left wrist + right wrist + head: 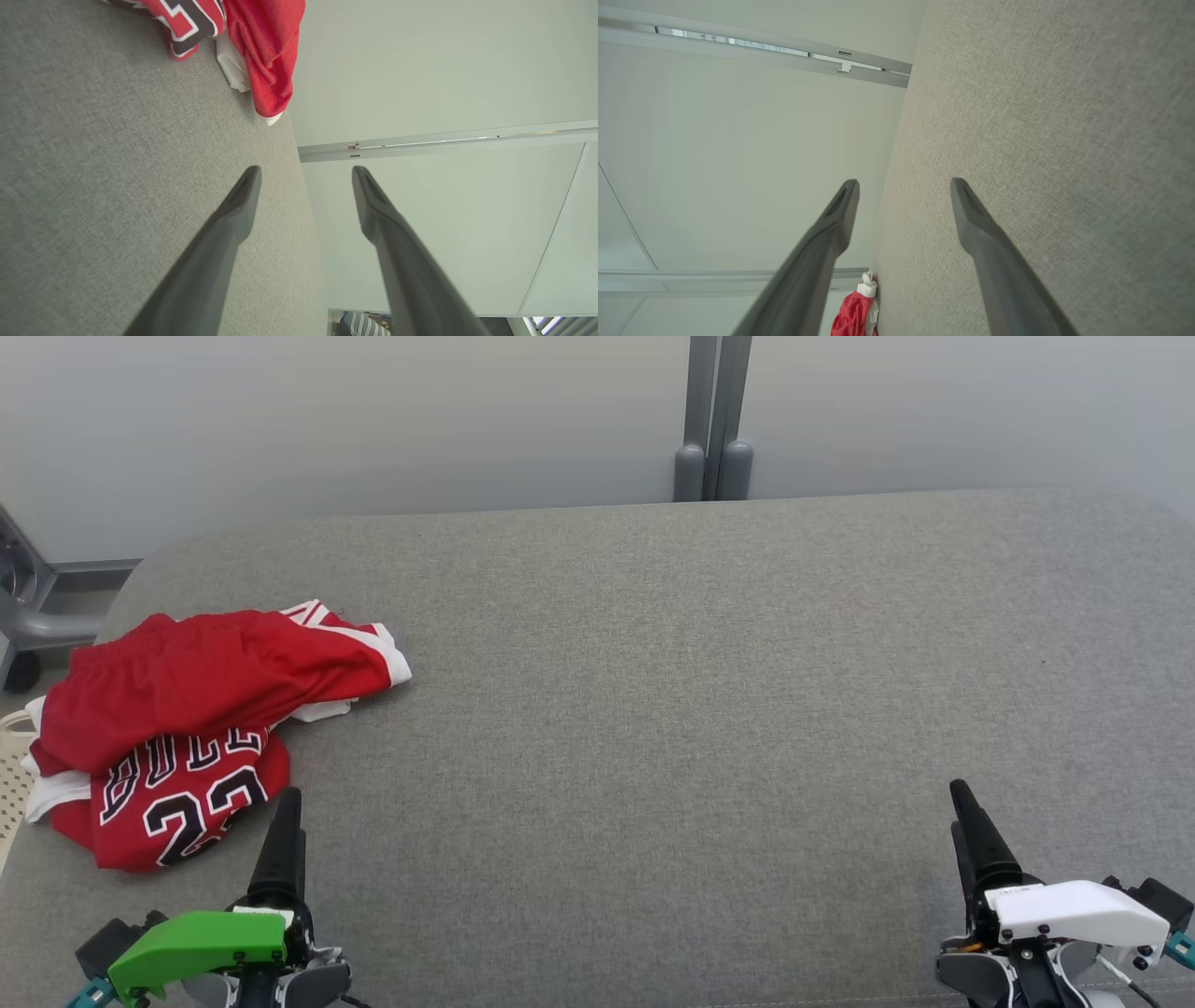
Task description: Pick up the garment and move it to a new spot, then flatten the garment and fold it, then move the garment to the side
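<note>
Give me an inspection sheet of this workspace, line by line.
surface: grey fabric tabletop, flat
job's things: red basketball jersey, crumpled at the tabletop's left edge
clutter: nothing seen
grippers: left gripper and right gripper, jaws open, both empty, clear of the jersey
cables: nothing seen on the tabletop
surroundings: pale wall, grey post behind, wheeled grey frame at left

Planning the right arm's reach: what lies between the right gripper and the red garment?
Head view: just bare grey cushion between right gripper and garment; the left gripper stands beside the garment.
</note>
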Controlling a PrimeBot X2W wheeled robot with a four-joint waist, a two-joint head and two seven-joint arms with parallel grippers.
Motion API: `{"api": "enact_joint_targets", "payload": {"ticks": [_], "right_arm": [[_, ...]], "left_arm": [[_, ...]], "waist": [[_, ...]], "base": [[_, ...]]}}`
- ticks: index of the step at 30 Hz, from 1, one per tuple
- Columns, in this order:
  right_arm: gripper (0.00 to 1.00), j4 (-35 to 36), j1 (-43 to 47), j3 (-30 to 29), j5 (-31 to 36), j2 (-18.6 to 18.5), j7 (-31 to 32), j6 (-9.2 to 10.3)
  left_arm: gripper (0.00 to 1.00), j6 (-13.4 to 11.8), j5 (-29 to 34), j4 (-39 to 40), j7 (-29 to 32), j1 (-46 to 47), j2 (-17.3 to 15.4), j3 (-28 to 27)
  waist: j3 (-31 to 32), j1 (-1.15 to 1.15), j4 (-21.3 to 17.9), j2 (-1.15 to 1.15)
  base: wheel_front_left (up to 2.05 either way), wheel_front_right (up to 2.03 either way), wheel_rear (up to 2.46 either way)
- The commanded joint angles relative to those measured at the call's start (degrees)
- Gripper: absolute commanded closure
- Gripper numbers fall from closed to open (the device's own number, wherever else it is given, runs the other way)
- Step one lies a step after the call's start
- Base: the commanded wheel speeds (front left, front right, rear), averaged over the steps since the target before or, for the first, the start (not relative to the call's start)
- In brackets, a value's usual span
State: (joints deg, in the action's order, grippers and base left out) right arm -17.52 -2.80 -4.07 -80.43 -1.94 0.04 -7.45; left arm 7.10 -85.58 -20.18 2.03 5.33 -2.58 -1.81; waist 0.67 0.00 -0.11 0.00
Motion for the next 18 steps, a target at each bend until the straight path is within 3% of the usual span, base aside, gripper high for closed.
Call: {"api": "enact_joint_targets", "payload": {"ticks": [1, 18], "right_arm": [[0.00, 0.29, -1.84, 0.52, 2.37, -0.41, -0.65, -0.01], [0.00, -4.37, -5.16, 3.73, 21.68, -0.58, -3.38, -0.02]], "left_arm": [[0.00, 0.21, 1.72, 1.03, -0.63, 0.57, -0.57, 0.17], [0.00, -1.17, 20.26, -0.60, -4.60, -0.67, -1.48, 2.69]], "waist": [[0.08, 0.00, -0.01, 0.00], [1.10, 0.00, -0.17, 0.00]], "base": [[0.00, 0.00, 0.00], [0.00, 0.00, 0.00]]}}
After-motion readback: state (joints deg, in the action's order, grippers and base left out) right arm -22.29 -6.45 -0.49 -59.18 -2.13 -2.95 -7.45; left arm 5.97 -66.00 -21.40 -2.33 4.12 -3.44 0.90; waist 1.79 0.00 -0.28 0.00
